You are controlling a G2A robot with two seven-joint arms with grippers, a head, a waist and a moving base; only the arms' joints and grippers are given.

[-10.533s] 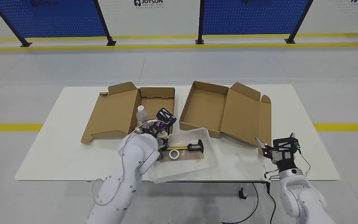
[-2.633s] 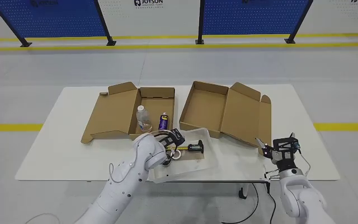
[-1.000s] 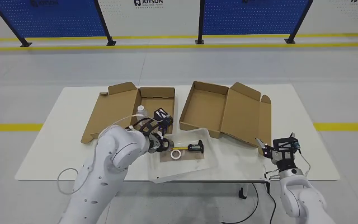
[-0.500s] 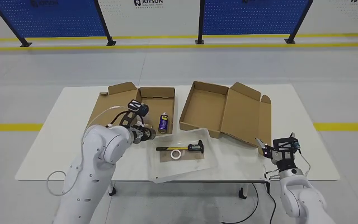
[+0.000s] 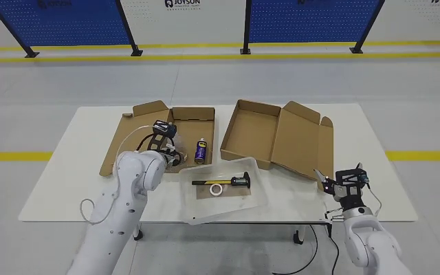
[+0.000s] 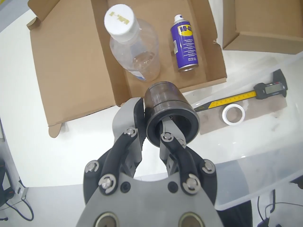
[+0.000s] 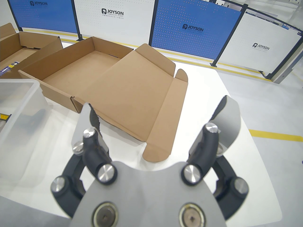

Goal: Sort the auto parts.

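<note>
White surface (image 5: 69,185) carries a clear tub (image 5: 230,206). The left hand (image 6: 153,126) has carried a dark metal ring (image 6: 165,102) from the tub over to the brown box (image 6: 151,12) at upper left, gripping it tight. It looks ready to drop in. The right hand (image 7: 157,112) waits wide open.

The left claw (image 6: 154,124) has carried the dark sleeve (image 6: 165,98) from the clear bin (image 5: 227,207) toward the left box (image 6: 71,60).

The left gripper (image 5: 173,154) hangs over the near edge of the left cardboard box (image 5: 137,141) beside a blue spray can (image 5: 200,150), a caliper (image 5: 227,181) and a white ring (image 5: 216,188) lie in the clear tray (image 5: 247,203), and the right gripper (image 5: 340,177) sits near the right front corner of the table (image 5: 75,179).
</note>
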